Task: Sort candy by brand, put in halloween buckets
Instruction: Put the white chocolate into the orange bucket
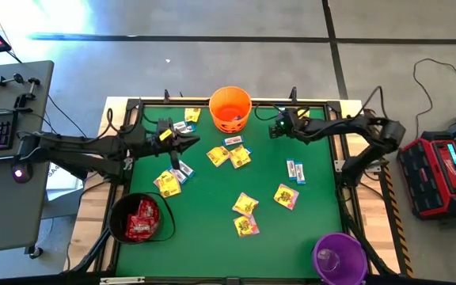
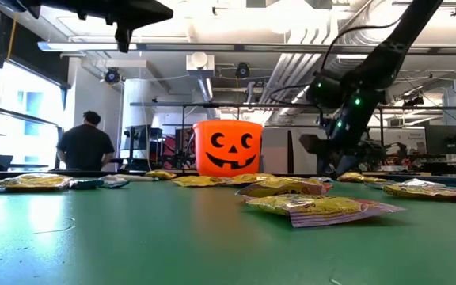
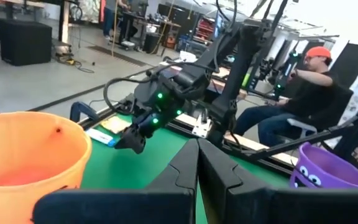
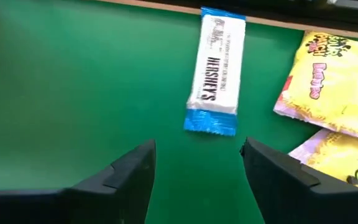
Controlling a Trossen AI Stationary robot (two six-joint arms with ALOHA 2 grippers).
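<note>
— On the green table (image 1: 212, 206), where is the candy (image 1: 245, 204)?
— Scattered mid-mat; red packets fill the black bucket (image 1: 141, 218). Right gripper (image 1: 276, 127) gapes empty beside the orange bucket (image 1: 229, 108); left gripper (image 1: 187, 141) is closed (a person (image 2: 85, 146) sits behind).

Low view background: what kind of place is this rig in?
Likely a robotics lab or workshop: exposed ceiling ducts, a person at benches behind the green table, and another seated person among arm rigs in the left wrist view.
</note>
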